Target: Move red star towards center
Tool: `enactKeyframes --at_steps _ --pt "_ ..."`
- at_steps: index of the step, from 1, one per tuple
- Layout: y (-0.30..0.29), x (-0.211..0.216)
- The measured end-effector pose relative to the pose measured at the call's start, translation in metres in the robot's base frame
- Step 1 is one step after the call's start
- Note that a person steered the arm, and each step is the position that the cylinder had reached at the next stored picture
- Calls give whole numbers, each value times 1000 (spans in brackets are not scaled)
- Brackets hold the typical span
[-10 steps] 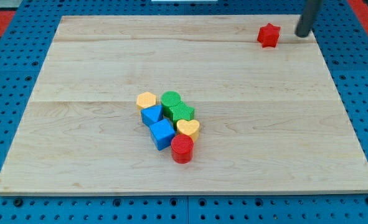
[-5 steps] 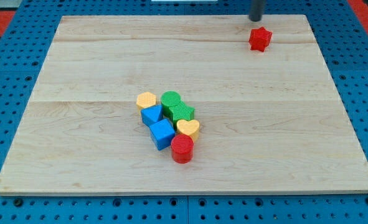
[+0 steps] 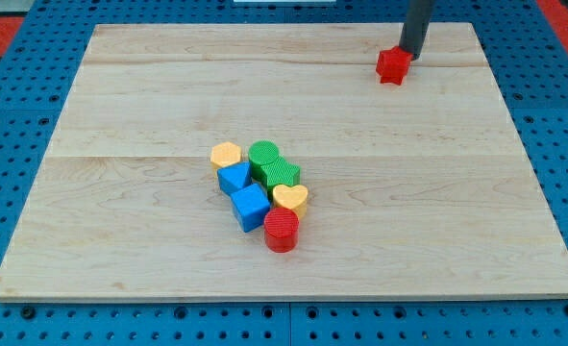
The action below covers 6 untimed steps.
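Wooden and pale, the worktop shows long plank seams and a smooth grain, set on a blue pegboard base.

Working from the view's left, we first meet the cluster near the middle: a yellow block that looks six-sided, a blue block and a blue cube below it, a green cylinder touching a green star, a yellow heart, and a red cylinder at the cluster's bottom. All are matte plastic, packed side by side.

Well apart, toward the view's top right, sits the red star, close to the worktop's far edge. My tip is touching or just beside its upper right side. We have no grasping tool here, only a plain dark rod, so nothing spreads or pinches.

To do this push well, we judge the tip should sit behind the star on the line running down-left to the centre, pressing squarely so the pointed shape does not spin off sideways, and stop short of the cluster.
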State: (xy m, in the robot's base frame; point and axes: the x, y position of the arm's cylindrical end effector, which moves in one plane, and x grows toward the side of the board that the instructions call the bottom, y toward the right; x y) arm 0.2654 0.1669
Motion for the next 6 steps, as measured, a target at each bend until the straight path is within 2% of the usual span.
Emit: enactKeyframes --at_steps 3,6 --pt "-24 53" --pt "-97 74"
